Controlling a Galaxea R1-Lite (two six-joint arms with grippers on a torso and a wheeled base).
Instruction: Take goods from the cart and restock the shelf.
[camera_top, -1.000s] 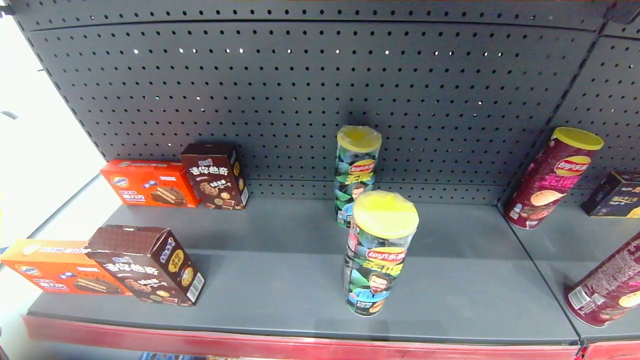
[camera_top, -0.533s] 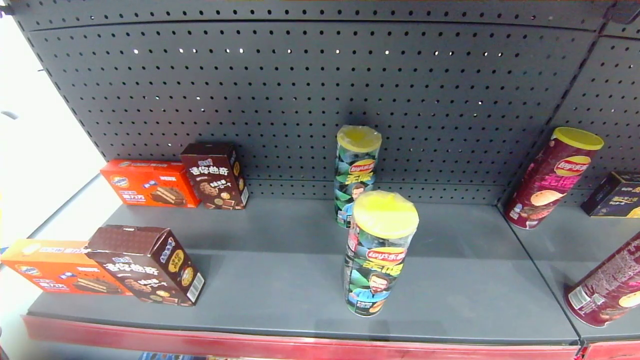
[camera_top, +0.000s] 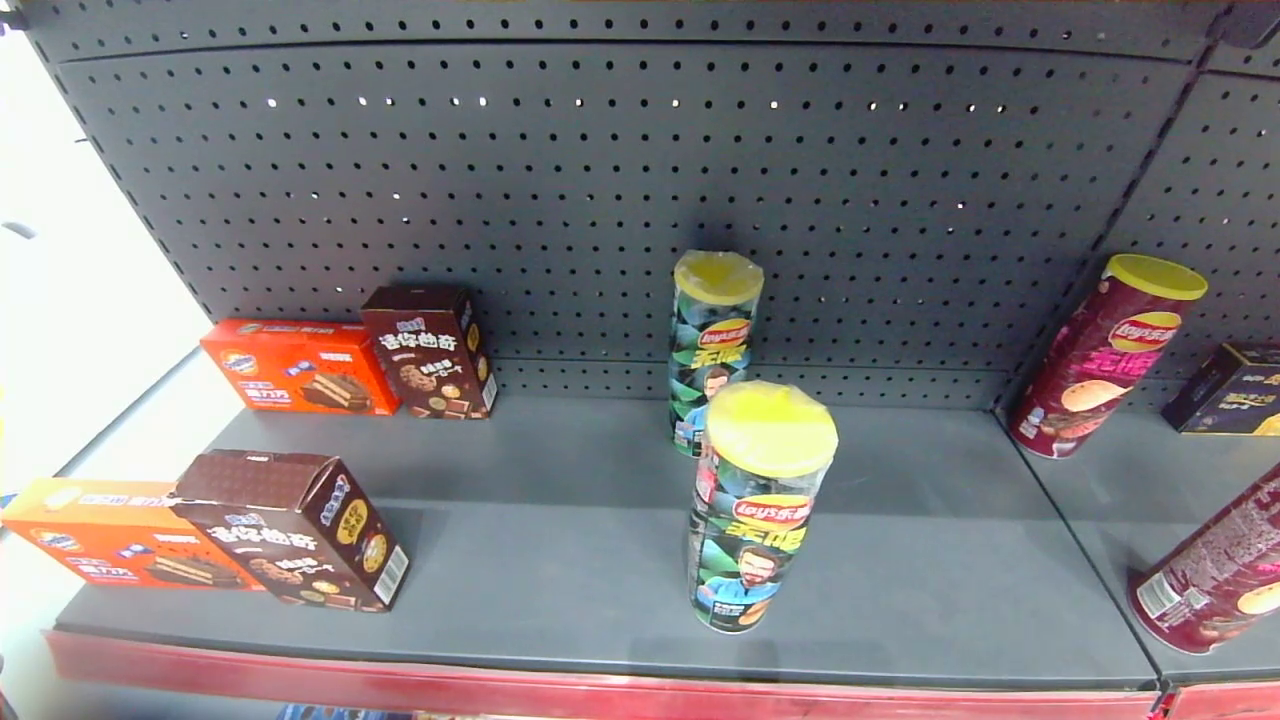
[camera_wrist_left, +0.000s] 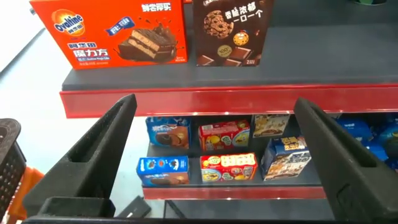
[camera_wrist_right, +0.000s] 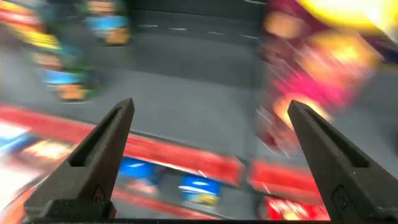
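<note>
1. Along the shelf's (camera_top: 560, 540) left edge sit two orange boxes (camera_top: 90, 535) and two brown boxes (camera_top: 300, 530), one pair at the front and one at the back.
2. Mid-shelf, two green cans (camera_top: 760, 510) stand upright, one behind the other. Dark red cans (camera_top: 1100, 360) sit at the right.
3. Much of the shelf lies bare, so restocking looks barely begun.
4. Left hand (camera_wrist_left: 214, 102) and right hand (camera_wrist_right: 211, 104) face the shelf's front edge, fingers spread apart and empty. The next item is not yet fetched.

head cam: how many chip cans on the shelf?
4: rear green can by the pegboard; front green can before it; rear maroon can in the right bay; front maroon can there, cut off by the frame. More may be hidden beyond.
</note>
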